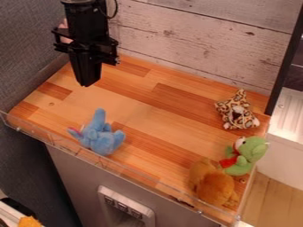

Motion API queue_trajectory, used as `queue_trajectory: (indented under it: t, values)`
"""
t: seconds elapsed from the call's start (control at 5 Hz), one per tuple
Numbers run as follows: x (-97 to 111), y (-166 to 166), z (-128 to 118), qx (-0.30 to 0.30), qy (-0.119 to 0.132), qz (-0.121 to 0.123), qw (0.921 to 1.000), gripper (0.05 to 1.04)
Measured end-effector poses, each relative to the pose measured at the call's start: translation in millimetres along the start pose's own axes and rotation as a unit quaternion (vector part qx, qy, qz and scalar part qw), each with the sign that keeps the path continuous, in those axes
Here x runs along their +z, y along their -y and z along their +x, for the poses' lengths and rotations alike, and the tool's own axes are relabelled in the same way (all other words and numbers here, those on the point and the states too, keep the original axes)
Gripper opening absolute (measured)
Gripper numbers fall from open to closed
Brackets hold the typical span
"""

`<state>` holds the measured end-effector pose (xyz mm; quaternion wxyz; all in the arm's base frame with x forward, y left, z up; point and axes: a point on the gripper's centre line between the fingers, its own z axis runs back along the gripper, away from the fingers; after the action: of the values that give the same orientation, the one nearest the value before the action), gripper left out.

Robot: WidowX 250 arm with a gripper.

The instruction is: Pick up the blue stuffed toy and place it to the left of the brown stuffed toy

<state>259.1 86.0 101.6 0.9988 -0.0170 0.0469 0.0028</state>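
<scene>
A black tool (pixel 87 84) hangs over the far left part of a wooden table (pixel 142 117), its 2 fingers drawn narrowly together, with nothing seen in their grip and no toy touching them. Nearest is a blue plush toy (pixel 102 138), lying toward the front left edge beside a clear rail (pixel 139 176). Farther off, at right, 3 more sit near the table's right side: a leopard-print plush toy (pixel 237 111) toward the back, a green plush frog (pixel 247 155) with red at its front, and a brown plush toy (pixel 214 185) by the front corner. All 4 rest on the wood; handling appears at a point with 0 toys lifted.
</scene>
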Motion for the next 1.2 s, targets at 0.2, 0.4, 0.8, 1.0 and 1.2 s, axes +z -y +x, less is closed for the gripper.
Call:
queue_trajectory:
  t: [0.2,0.4,0.8,1.0,1.2]
  values:
    - [-15,2,1,0.057,0.005,-0.004,0.9984,0.07]
    - [-36,3,1,0.145,0.012,-0.01,0.9893,0.073]
    - [-79,-2,-1,0.341,0.025,-0.014,0.9396,0.288]
    - [-86,-4,0,0.375,0.031,-0.015,0.9264,0.581]
    - [-93,-5,-2,0.348,0.031,-0.013,0.9369,0.878]
